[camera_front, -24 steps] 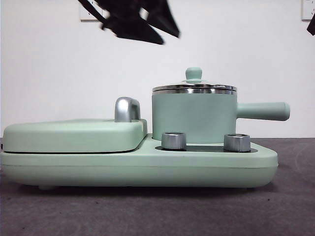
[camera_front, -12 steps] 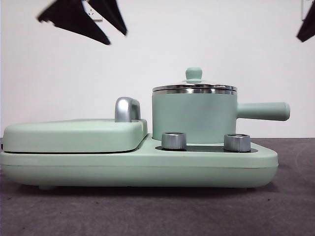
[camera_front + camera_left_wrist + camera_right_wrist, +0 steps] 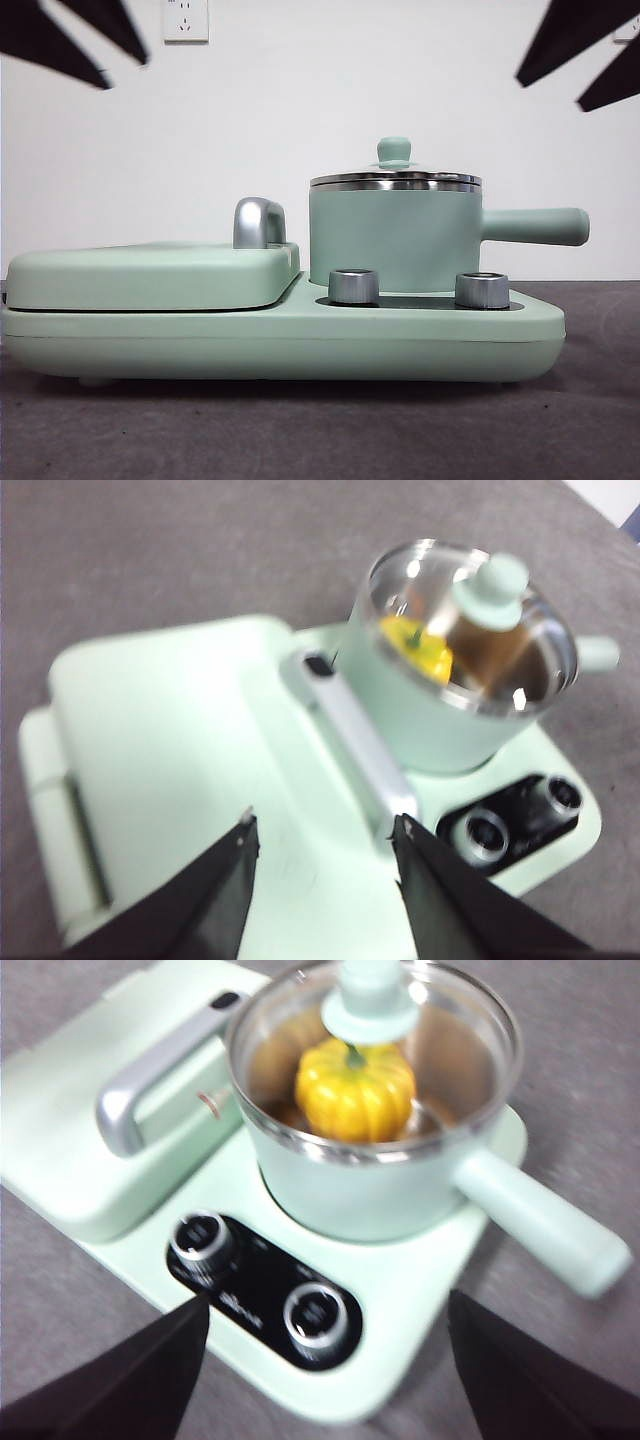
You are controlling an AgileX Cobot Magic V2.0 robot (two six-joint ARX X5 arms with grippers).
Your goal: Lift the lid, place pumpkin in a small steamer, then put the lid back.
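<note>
The small steamer (image 3: 392, 235) stands on the base unit, its long handle (image 3: 535, 226) pointing right. The lid (image 3: 394, 176) sits closed on it, mint-green knob up. Through the glass the pumpkin (image 3: 355, 1088) shows inside the pot; it also shows in the left wrist view (image 3: 418, 647). My left gripper (image 3: 322, 838) is open and empty, high above the flat cover; in the front view it is at the top left (image 3: 75, 35). My right gripper (image 3: 328, 1310) is open and empty, high over the knobs side, at the front view's top right (image 3: 590, 55).
The wide mint-green base unit (image 3: 280, 335) carries two silver knobs (image 3: 353, 286) (image 3: 481, 289) and a flat rectangular cover (image 3: 150, 272) with a chrome handle (image 3: 258, 222). Dark grey tabletop (image 3: 300, 430) lies around it. A white wall with a socket (image 3: 185, 20) is behind.
The left gripper has moved left and up, away from above the pot, to the top left corner. The right gripper has come further into view at the top right.
</note>
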